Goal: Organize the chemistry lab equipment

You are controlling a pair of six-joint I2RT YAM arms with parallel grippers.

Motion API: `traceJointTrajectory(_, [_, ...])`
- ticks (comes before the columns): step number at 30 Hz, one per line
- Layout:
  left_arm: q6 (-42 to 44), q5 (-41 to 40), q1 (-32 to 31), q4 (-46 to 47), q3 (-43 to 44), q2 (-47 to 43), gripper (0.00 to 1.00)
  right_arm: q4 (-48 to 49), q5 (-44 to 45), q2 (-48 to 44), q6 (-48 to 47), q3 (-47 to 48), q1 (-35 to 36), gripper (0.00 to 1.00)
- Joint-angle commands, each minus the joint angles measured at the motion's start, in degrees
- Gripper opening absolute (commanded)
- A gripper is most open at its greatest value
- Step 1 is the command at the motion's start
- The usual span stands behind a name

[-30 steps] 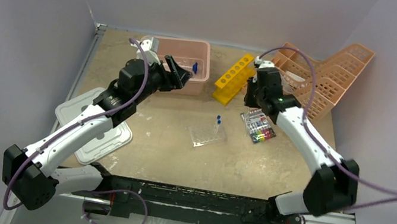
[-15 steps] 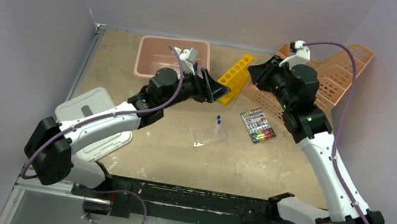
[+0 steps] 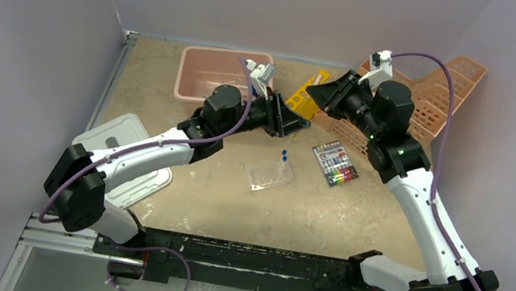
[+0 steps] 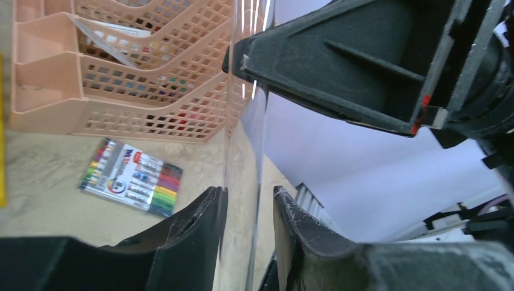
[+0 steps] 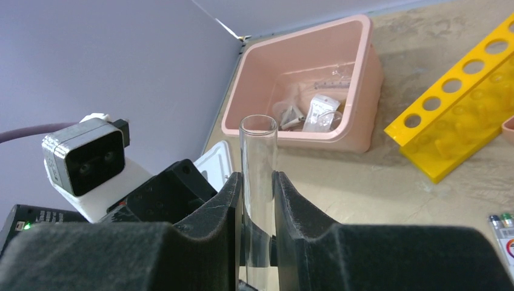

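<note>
Clear test tube (image 5: 259,139): left gripper (image 4: 248,197) and right gripper (image 5: 257,179) had swung together from pink bin (image 3: 198,58) and basket (image 3: 433,103), right jaws clenched on it and left jaws still closing around it in mid-air beside yellow rack (image 5: 460,121); handover judged underway.

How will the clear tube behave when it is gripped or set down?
The tube looks like thin clear glass, so probably fragile and slippery in the right gripper. Round and smooth, it would likely roll if laid on the table. It looks empty, so light.
</note>
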Motion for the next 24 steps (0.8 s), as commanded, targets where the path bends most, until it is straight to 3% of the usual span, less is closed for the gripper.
traceJointTrajectory(1, [8.0,-3.3,-0.2,-4.9,3.7,-2.9,0.32,3.3,-3.9,-0.2,1.7,2.2,0.1,0.16])
traceJointTrajectory(7, [14.4,-2.9,-0.2,-12.1,6.2,-4.0,0.07,2.3,-5.4,0.3,0.8,2.0,0.2,0.18])
traceJointTrajectory(9, [16.0,-3.7,-0.2,-14.1,6.8,-4.1,0.0,2.2,-6.0,0.3,0.0,1.9,0.1,0.23])
traceJointTrajectory(15, [17.4,-3.3,-0.2,-12.8,6.4,-5.1,0.0,2.1,-8.5,1.0,0.8,3.3,0.0,0.54])
traceJointTrajectory(19, [21.2,-0.5,-0.2,-17.0,8.2,-5.1,0.0,-3.0,-9.9,4.6,3.3,8.1,-0.1,0.57])
traceJointTrajectory(24, [26.1,0.3,-0.1,-21.1,9.6,-5.4,0.0,-11.1,-10.6,8.0,4.7,14.3,-0.3,0.51])
